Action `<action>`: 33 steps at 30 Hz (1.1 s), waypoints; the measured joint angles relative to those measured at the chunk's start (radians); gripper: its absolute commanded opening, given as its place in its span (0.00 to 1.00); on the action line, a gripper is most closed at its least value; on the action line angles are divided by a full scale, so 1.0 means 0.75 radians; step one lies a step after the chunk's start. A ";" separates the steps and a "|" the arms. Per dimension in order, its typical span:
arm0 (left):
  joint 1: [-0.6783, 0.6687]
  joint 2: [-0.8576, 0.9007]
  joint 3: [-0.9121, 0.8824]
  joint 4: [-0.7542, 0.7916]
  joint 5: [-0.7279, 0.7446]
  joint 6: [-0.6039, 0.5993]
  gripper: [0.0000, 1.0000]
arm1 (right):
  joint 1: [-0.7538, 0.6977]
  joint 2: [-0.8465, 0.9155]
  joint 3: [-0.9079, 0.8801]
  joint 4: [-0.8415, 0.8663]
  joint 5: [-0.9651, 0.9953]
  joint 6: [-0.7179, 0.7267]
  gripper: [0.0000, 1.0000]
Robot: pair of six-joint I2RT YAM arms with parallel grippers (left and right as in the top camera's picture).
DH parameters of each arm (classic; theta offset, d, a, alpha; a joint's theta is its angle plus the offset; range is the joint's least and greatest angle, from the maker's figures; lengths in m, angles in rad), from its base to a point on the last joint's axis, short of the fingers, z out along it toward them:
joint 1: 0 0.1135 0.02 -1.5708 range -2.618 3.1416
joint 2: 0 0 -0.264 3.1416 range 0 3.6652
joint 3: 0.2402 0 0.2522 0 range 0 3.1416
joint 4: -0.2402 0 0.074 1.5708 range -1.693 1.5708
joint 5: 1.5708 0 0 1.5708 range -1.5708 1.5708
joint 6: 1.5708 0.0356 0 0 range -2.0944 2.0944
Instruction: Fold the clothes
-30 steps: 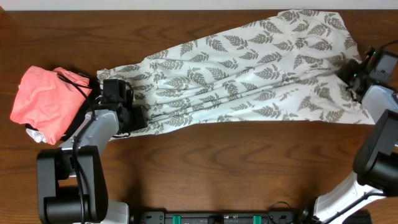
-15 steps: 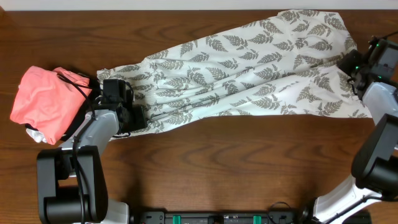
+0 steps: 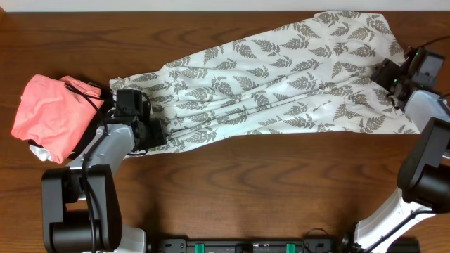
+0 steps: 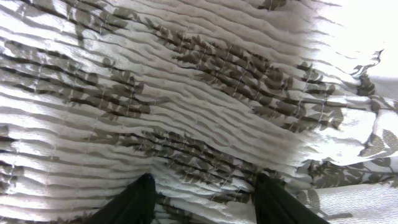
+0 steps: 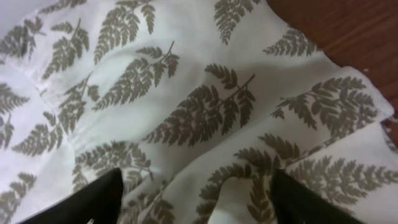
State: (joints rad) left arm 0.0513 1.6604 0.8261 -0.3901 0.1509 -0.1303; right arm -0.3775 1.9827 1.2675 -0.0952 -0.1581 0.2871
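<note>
The clothes (image 3: 281,77), a long white garment printed with grey fern leaves, lie spread slantwise across the table from the left to the far right corner. My left gripper (image 3: 156,133) rests on its gathered, ribbed end (image 4: 186,106). Its fingers stand apart with the ribbed cloth lying flat between them in the left wrist view, around the left gripper (image 4: 204,180). My right gripper (image 3: 388,72) sits at the wide hem on the right. In the right wrist view the right gripper (image 5: 198,174) is open, with a loose raised fold of the hem (image 5: 249,186) between its fingers, not pinched.
A salmon-pink bundled garment (image 3: 53,116) lies at the left edge, close behind my left arm, with a bit of white (image 3: 36,150) under it. Bare brown wood (image 3: 267,183) runs along the front. The table's back edge (image 3: 211,10) is just beyond the garment.
My right gripper has opened and let go of the hem, shifting a little toward the back. The garment's lower right edge has drawn up slightly. The left arm has not moved.
</note>
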 measured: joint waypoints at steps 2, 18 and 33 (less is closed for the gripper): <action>0.000 0.000 0.000 0.000 0.000 0.000 0.53 | -0.007 -0.013 0.037 -0.067 -0.004 -0.008 0.83; 0.000 0.000 0.000 0.000 0.000 -0.001 0.53 | -0.063 -0.041 0.122 -0.435 0.017 -0.144 0.01; 0.000 0.000 0.000 -0.003 0.001 0.000 0.53 | -0.014 0.212 0.101 0.025 -0.052 -0.153 0.16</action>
State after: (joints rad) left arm 0.0513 1.6604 0.8261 -0.3920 0.1513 -0.1303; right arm -0.3882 2.1414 1.3430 -0.0761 -0.1970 0.1722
